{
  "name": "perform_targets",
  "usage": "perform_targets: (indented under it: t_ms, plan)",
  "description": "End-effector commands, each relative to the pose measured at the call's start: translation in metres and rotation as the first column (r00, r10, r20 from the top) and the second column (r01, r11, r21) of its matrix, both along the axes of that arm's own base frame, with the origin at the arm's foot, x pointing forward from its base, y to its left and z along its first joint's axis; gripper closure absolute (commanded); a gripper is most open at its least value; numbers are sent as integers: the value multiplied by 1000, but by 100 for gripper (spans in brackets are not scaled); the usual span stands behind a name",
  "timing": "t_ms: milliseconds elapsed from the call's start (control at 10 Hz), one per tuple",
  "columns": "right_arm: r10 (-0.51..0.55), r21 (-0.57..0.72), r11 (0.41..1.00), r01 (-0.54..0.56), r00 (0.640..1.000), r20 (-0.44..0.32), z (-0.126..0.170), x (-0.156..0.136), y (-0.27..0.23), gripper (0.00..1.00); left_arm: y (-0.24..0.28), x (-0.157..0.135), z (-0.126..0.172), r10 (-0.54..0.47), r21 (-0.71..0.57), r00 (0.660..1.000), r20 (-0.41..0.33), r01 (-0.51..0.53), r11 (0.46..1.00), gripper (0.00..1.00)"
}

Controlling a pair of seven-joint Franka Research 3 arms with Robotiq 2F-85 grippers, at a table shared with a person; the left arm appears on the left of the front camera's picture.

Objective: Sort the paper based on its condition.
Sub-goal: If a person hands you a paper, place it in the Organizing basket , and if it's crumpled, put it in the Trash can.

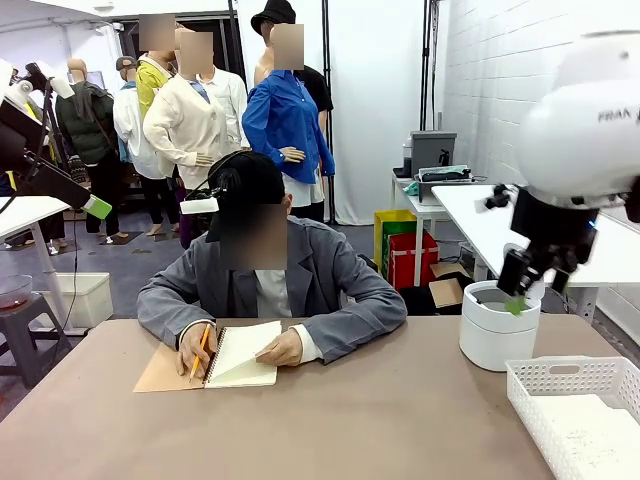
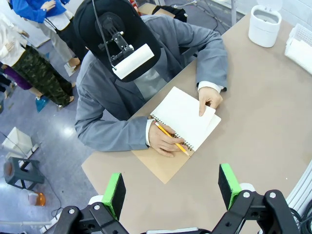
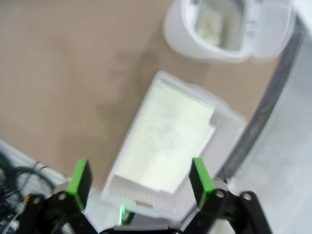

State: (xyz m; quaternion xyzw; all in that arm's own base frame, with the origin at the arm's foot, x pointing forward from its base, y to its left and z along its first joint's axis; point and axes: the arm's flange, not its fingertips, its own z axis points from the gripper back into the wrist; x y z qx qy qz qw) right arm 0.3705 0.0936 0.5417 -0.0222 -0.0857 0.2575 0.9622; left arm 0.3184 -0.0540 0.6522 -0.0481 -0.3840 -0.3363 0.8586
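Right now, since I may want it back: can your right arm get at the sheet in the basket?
Probably yes. The right fingers stand open, pointing down at the basket; the sheet lies uncovered in it, and nothing is between them.

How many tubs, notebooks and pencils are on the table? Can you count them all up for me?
White tubs: 2, a round bin and a mesh basket
Notebooks: 1
Pencils: 1
Total: 4
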Motion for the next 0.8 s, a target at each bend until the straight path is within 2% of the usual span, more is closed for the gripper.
perform_targets:
  t_ms: [0,200,300,400,700]
  plan:
    - [146,69,987,-146,989,15,22,15,17,0,1,0,0,2,-1,1000,2,-2,1000,0]
    - [252,124,957,-262,963,95,56,20,42,0,1,0,0,2,-1,1000,2,-2,1000,0]
    - [305,148,933,-329,939,161,72,22,58,0,1,0,0,2,-1,1000,2,-2,1000,0]
    - [342,216,900,-379,920,191,83,23,74,0,1,0,0,2,-1,1000,2,-2,1000,0]
    - [359,324,836,-442,888,286,104,26,115,0,1,0,0,2,-1,1000,2,-2,1000,0]
